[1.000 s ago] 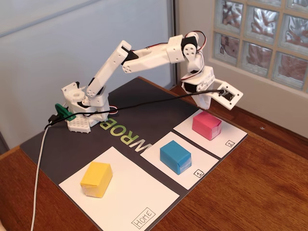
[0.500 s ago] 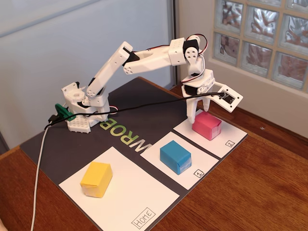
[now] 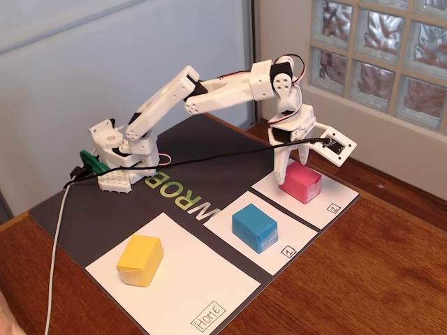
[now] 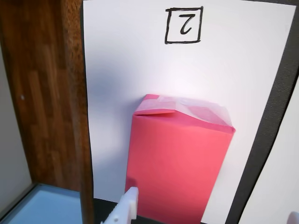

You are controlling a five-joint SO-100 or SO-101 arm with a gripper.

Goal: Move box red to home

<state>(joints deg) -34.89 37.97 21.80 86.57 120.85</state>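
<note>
We see the red box (image 3: 301, 181) (image 4: 177, 168) sitting on the white sheet marked 2 (image 4: 140, 70), well apart from the home sheet (image 3: 188, 279), where a yellow box (image 3: 140, 259) already rests. Our gripper (image 3: 289, 172) hangs over the red box with its fingers spread wider than the box, apparently touching nothing, ready to straddle it.

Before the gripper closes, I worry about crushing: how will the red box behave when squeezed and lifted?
The red box looks paper-wrapped with taped folds, so probably light and somewhat crushable. Its flat faces should sit stably, unlikely to roll. Smooth paper might slip between the gripper fingers.
</note>
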